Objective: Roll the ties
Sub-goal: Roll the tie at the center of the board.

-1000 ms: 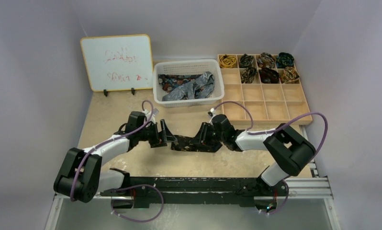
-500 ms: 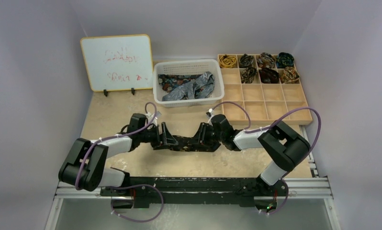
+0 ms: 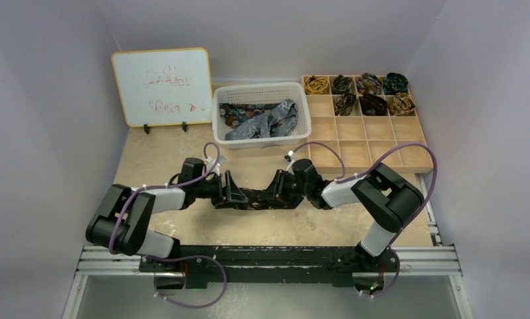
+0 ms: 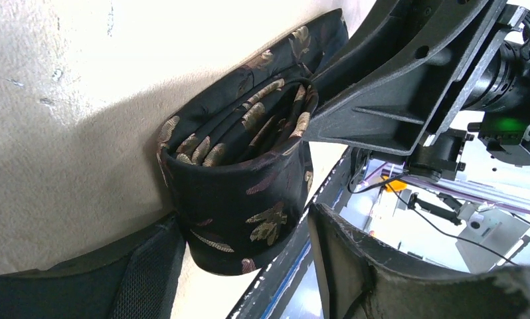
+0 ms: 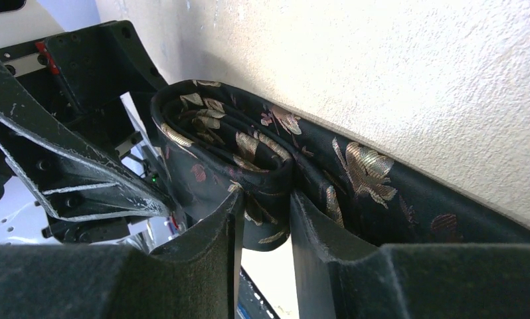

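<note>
A dark tie [image 3: 252, 198] with gold-brown leaf motifs lies at the table's middle, one end wound into a loose coil [image 4: 236, 193]. My right gripper [image 3: 280, 189] comes in from the right. Its fingers [image 5: 265, 206] are shut on the coil's inner layers [image 5: 249, 149], and the tie's free length [image 5: 362, 169] runs off beside them. My left gripper [image 3: 229, 189] faces it from the left. Its jaws [image 4: 242, 219] straddle the coil's outside, open, with a slit of daylight at the right finger [image 4: 355, 266].
A white basket [image 3: 259, 86] at the back holds loose ties [image 3: 262, 123]. To its right, a wooden compartment tray [image 3: 365, 143] has rolled ties [image 3: 372, 103] in its far cells. A whiteboard [image 3: 161, 86] stands back left. A metal rail [image 3: 269, 256] runs along the near edge.
My left gripper's jaws have narrowed around the coil. The right gripper keeps its hold, with its arm drawn slightly inward.
</note>
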Controlling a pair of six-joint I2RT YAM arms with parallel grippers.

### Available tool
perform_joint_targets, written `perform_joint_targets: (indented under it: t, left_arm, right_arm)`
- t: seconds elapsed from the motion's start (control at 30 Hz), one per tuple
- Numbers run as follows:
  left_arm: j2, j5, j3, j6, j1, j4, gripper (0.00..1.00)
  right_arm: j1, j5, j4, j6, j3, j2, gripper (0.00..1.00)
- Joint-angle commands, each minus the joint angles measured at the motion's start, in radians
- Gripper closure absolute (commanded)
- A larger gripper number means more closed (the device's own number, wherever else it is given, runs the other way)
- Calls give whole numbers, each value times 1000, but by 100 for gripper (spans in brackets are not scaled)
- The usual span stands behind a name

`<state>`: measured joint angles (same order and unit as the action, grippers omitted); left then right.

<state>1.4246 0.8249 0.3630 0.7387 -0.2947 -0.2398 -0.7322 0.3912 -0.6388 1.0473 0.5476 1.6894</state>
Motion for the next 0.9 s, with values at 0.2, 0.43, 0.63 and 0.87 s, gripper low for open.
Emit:
perform_joint_targets:
  t: [0.2, 0.43, 0.63, 0.87]
  left_arm:
    - [19, 3, 46, -41, 6, 31, 41]
    - [36, -21, 95, -46, 6, 89, 44]
    - [47, -18, 102, -46, 6, 98, 47]
    - [32, -56, 119, -65, 6, 160, 36]
  right_arm:
    - [0, 4, 10, 8, -12, -41, 67]
    - [0, -26, 51, -10, -3, -60, 66]
    - [0, -20, 42, -9, -10, -37, 66]
    - [0, -35, 110, -22, 18, -61, 60]
